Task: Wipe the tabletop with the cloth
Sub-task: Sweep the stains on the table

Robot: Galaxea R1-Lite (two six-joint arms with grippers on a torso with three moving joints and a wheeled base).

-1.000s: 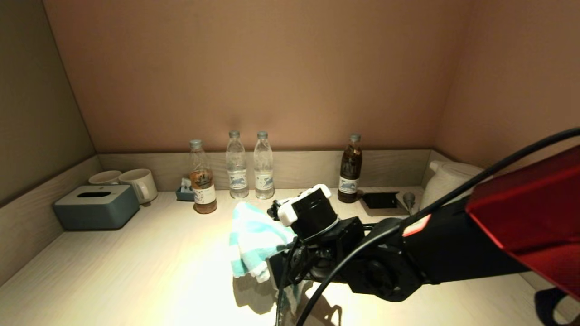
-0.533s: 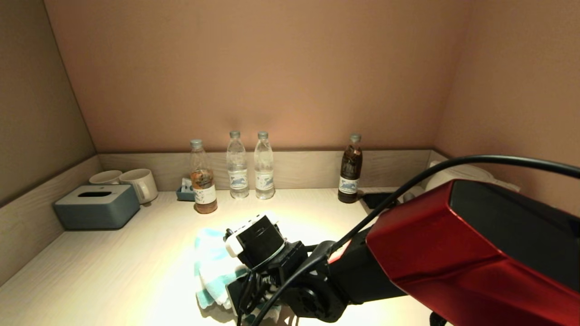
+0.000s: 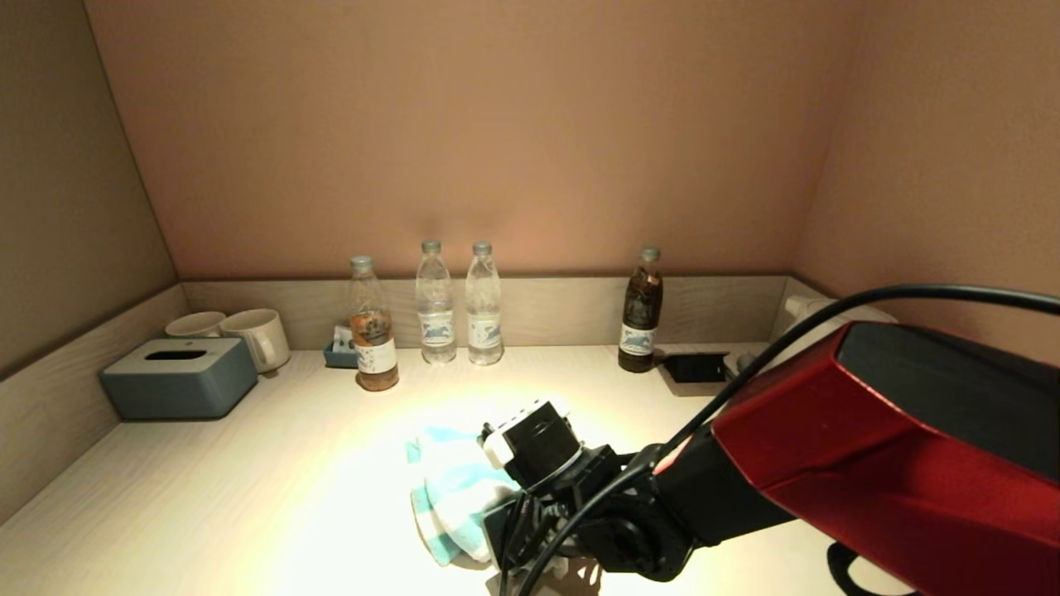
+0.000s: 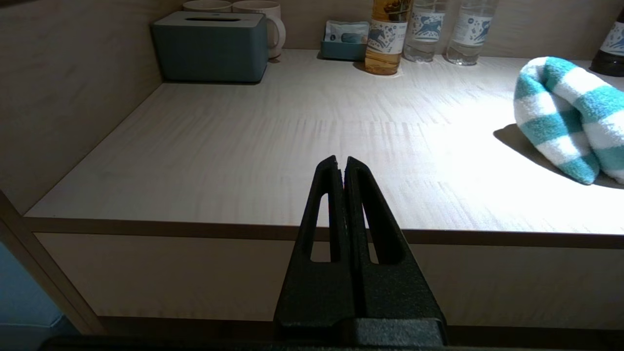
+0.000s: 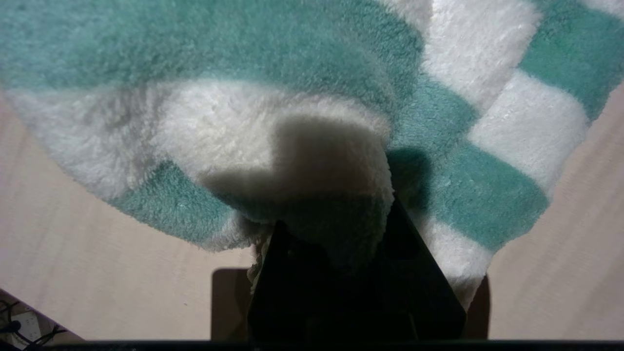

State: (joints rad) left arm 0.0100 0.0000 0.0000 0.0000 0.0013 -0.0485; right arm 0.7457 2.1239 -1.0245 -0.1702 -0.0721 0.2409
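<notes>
— Quickly, left hand [image 4: 341, 163]?
— Parked off the tabletop [image 4: 273, 141] front edge, fingers pressed together, holding nothing.
— Cloth [image 3: 451, 488]?
— Striped teal-white, bunched on the tabletop near the front, centre.
— Right hand [image 5: 336, 243]?
— Clamped on the cloth's fold, pressing it down.

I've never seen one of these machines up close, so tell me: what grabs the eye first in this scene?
The big red and black right arm fills the near right side, its right gripper shut on a fluffy teal and white striped cloth lying on the pale wooden tabletop. Behind it, four bottles stand in a row along the back wall. The left gripper waits shut off the table's front edge.
</notes>
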